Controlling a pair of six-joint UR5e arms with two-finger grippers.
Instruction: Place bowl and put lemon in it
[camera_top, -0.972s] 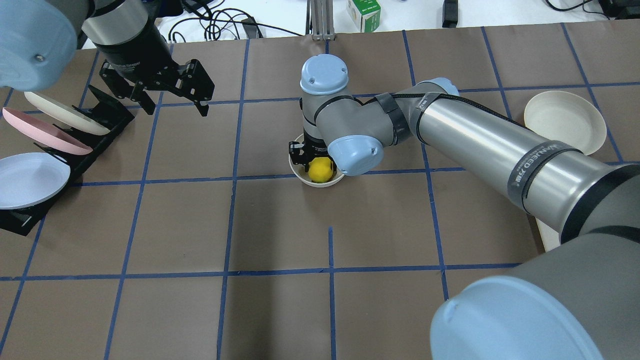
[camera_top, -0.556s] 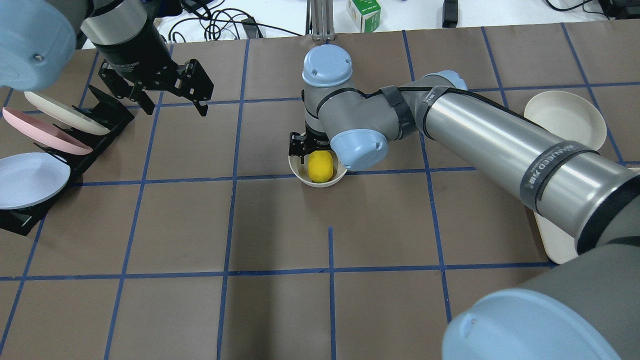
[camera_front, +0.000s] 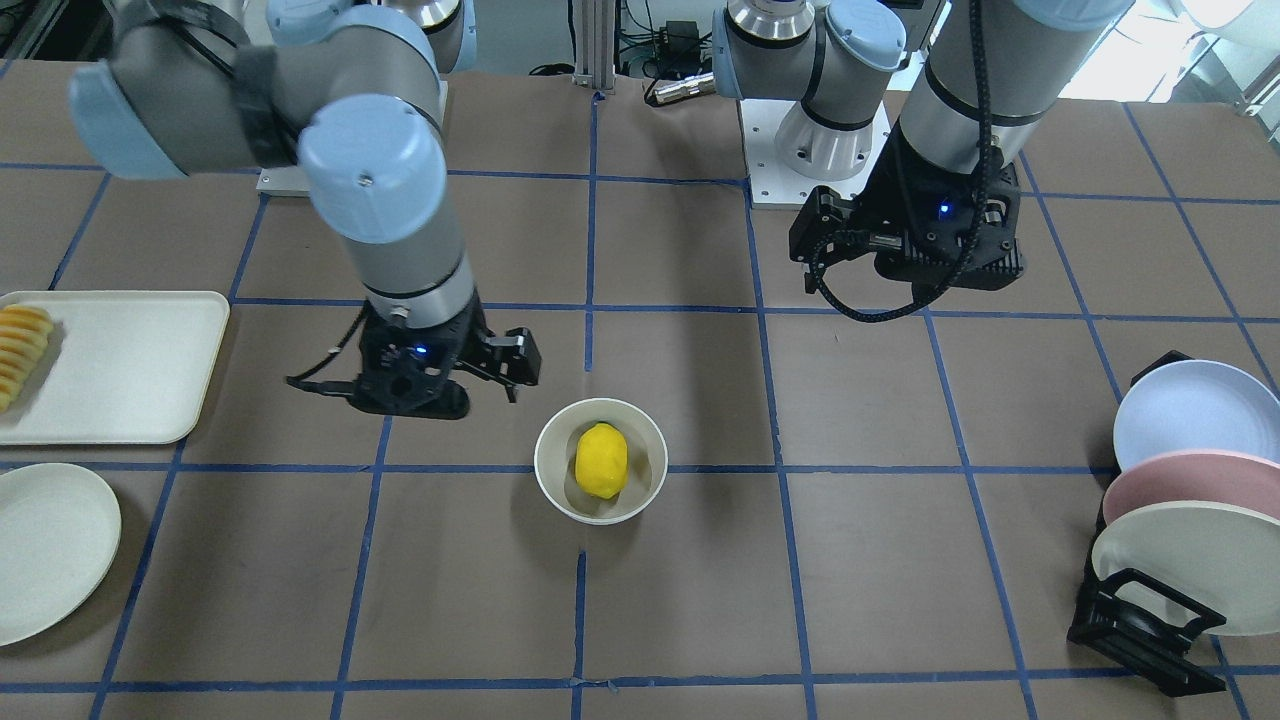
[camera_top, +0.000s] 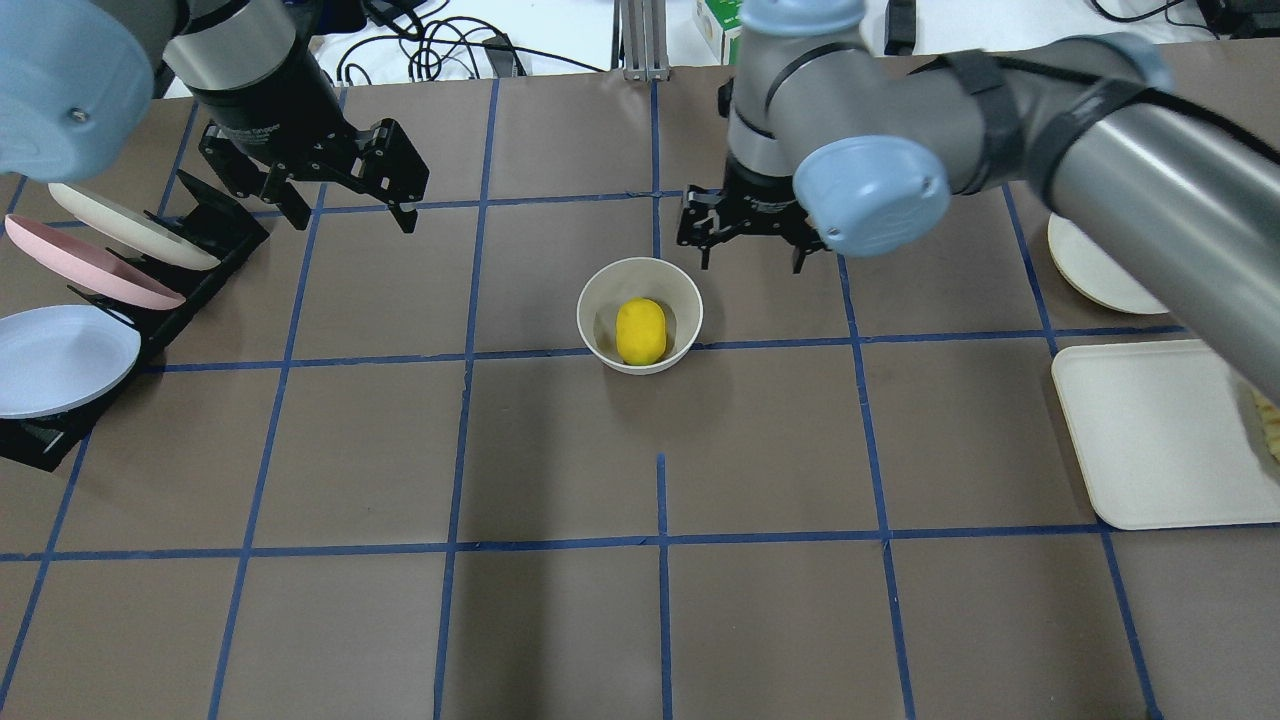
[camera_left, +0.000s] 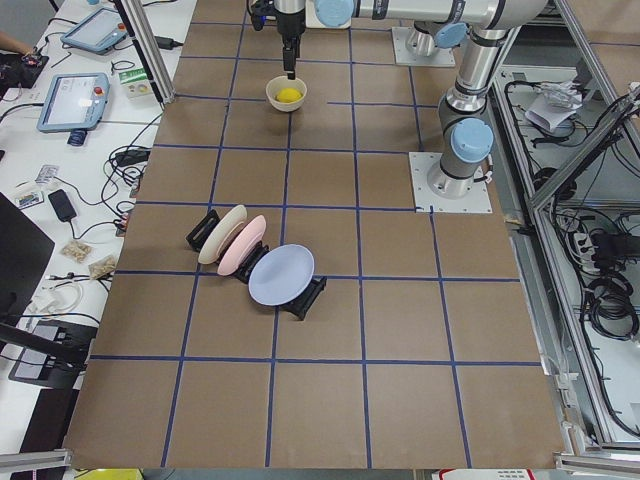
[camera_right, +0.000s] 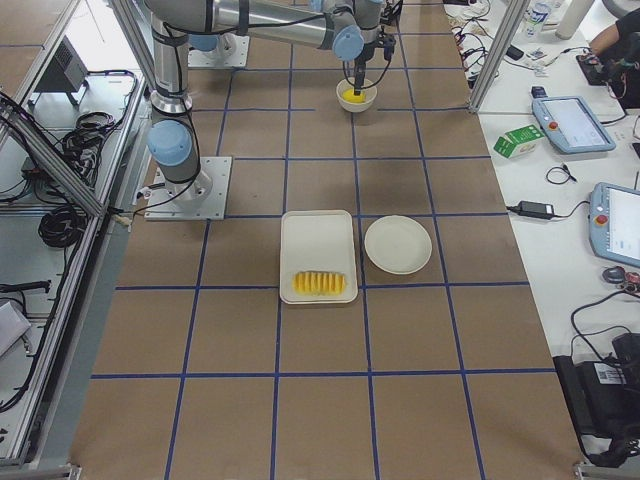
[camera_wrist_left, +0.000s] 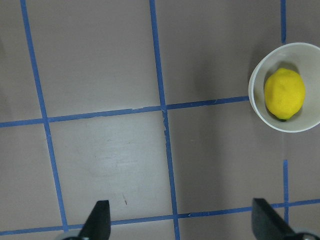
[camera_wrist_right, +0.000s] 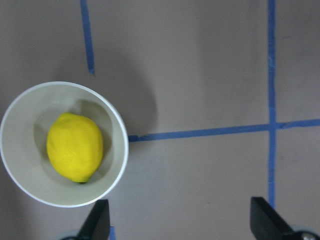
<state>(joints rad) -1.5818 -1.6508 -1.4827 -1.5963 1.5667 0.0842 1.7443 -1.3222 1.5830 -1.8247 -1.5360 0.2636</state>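
The off-white bowl (camera_top: 592, 300) stands upright near the table's middle, with the yellow lemon (camera_top: 641, 331) lying inside it. Both also show in the front view, the bowl (camera_front: 548, 450) and the lemon (camera_front: 601, 460), and in the right wrist view, the bowl (camera_wrist_right: 30, 180) and the lemon (camera_wrist_right: 75, 147). My right gripper (camera_top: 750, 260) is open and empty, raised beyond and to the right of the bowl, clear of it. My left gripper (camera_top: 352, 212) is open and empty, hovering far left near the plate rack. The left wrist view shows the lemon (camera_wrist_left: 284, 93) in the bowl (camera_wrist_left: 257, 102).
A black rack with pastel plates (camera_top: 70, 300) stands at the left edge. A cream tray (camera_top: 1150, 430) and a flat cream plate (camera_top: 1090, 270) lie at the right. A ridged bread roll sits on the tray. Cables and a carton (camera_top: 728, 25) lie beyond the far edge.
My right gripper has lifted off the lemon and drawn back and to the right, away from the bowl. The lemon stays in the bowl. The left arm has not moved.
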